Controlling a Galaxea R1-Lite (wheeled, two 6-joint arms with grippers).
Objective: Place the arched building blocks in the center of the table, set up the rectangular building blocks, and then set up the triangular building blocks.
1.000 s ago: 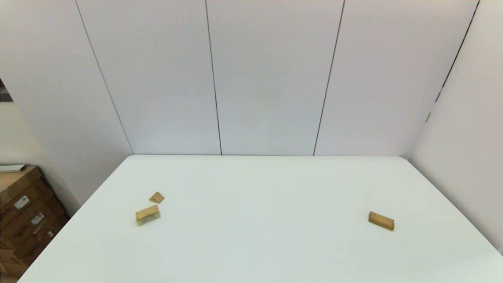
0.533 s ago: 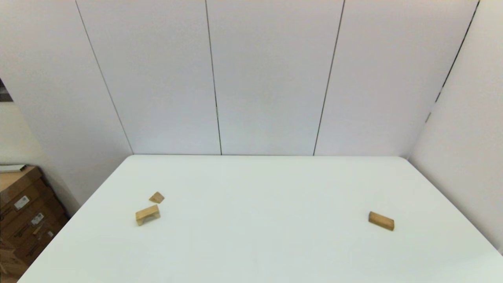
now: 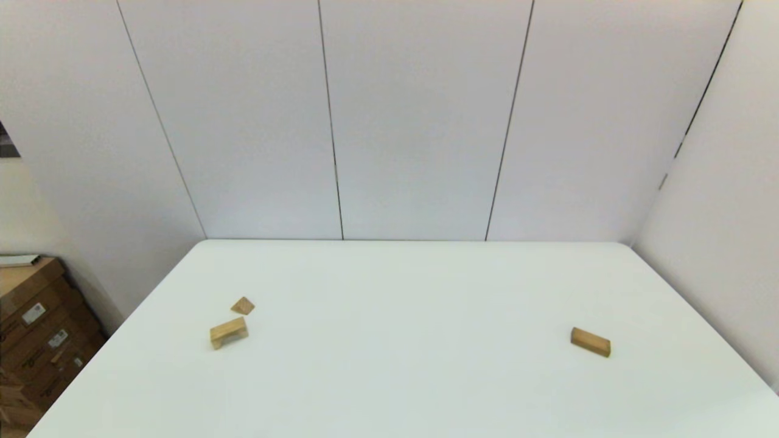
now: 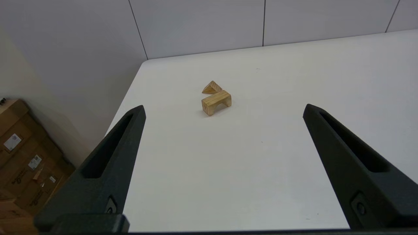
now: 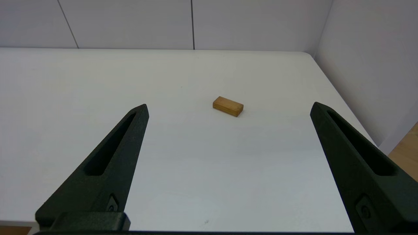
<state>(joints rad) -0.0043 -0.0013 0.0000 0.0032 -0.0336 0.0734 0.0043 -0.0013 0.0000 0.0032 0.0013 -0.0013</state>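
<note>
Head view shows no arms: arch (image 3: 229,333) at the tabletop's (image 3: 401,365) 9 o'clock, wedge (image 3: 243,305) just behind, bar (image 3: 590,341) at 3. Wrist views add the left tool (image 4: 223,109) and right tool (image 5: 228,107), both wide open, empty.

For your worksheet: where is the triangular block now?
Head view: the triangular block lies on the table's left side, just behind the arched block.

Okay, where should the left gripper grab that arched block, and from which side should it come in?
Probably from above, with the open left gripper closing across the two long flat faces of the arched block, near the middle. It stands on its two legs on the table, notch down, and the triangular block sits just behind, so come down clear of it.
</note>
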